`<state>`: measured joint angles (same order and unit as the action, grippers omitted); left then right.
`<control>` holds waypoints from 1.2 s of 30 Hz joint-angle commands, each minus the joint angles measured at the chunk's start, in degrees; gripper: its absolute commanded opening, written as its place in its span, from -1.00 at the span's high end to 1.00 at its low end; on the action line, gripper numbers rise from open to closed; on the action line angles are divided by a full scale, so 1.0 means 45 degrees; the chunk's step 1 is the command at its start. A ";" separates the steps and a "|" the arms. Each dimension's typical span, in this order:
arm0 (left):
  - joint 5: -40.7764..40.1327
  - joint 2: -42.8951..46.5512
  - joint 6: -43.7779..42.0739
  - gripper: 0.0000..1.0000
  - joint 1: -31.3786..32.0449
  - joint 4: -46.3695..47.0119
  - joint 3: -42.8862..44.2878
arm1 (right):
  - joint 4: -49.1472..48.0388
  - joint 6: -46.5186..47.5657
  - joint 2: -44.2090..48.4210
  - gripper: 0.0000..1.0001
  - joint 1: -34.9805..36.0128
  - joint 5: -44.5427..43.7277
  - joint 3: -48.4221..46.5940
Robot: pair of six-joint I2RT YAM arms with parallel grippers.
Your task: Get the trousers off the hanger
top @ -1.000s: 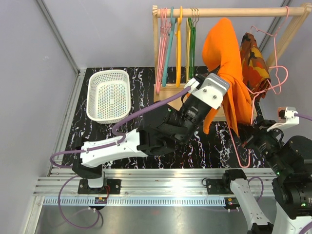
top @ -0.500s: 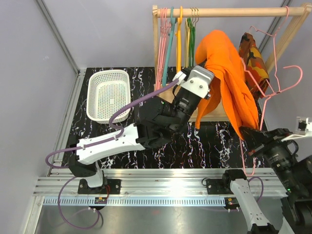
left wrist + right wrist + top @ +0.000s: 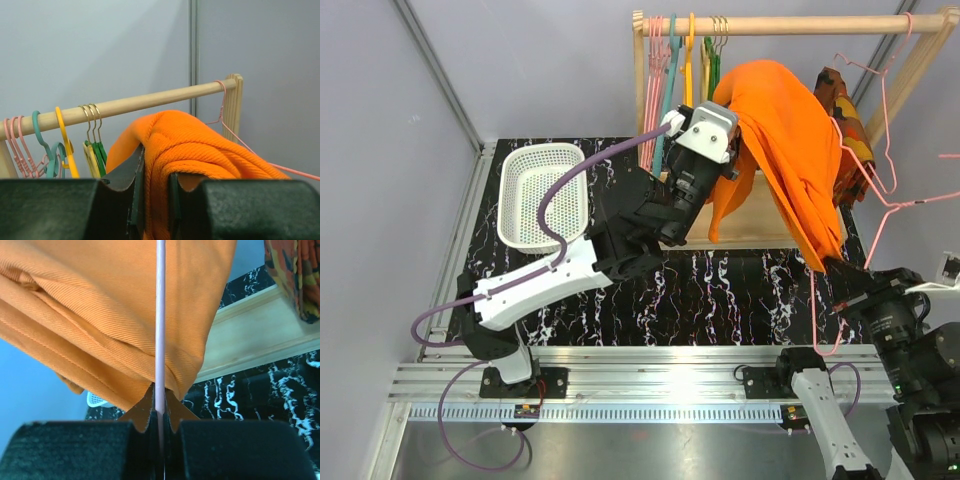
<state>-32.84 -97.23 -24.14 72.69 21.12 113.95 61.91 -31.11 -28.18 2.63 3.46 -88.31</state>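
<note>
the left claw point(image 3: 155, 197) is clamped on a thick fold of the plain bright orange cloth trousers point(image 3: 790, 130), with the cloth bunched between its fingers and spilling up over them. the right claw point(image 3: 160, 412) is pinched tight on the thin pink wire hanger point(image 3: 160, 315), whose wire runs straight up out of its tips across the orange cloth. the trousers drape from the left claw down toward the right claw, clear of the black marbled table point(image 3: 740, 290) and just below the round wooden rail point(image 3: 125, 106) beyond the left claw. holding cloth in one claw and wire in the other looks meant to let the two be drawn apart, so the cloth slides off the frame. how much wire is inside the folds i cannot tell. a red-orange-yellow camouflage garment point(image 3: 850, 125) hangs past the trousers, ahead of the right claw. no brand, label or writing can be read.
</note>
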 commanded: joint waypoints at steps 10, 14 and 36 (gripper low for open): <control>0.1125 0.1527 0.1515 1.00 -0.0293 0.0914 0.2431 | -0.3659 -0.2168 0.2805 1.00 0.0079 0.1536 0.2925; 0.1945 0.2424 0.2375 1.00 -0.0293 0.0736 0.1827 | -0.2045 -0.2363 0.2456 1.00 0.0059 -0.0591 0.2653; -0.0258 0.2877 -0.3184 1.00 -0.0507 -0.1121 0.4228 | -0.2429 0.0331 0.0873 1.00 0.0079 -0.0554 0.3707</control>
<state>-28.84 -83.42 -27.97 71.44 9.41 130.10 53.89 -32.75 -23.18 2.81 1.08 -71.90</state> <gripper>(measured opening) 0.189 0.050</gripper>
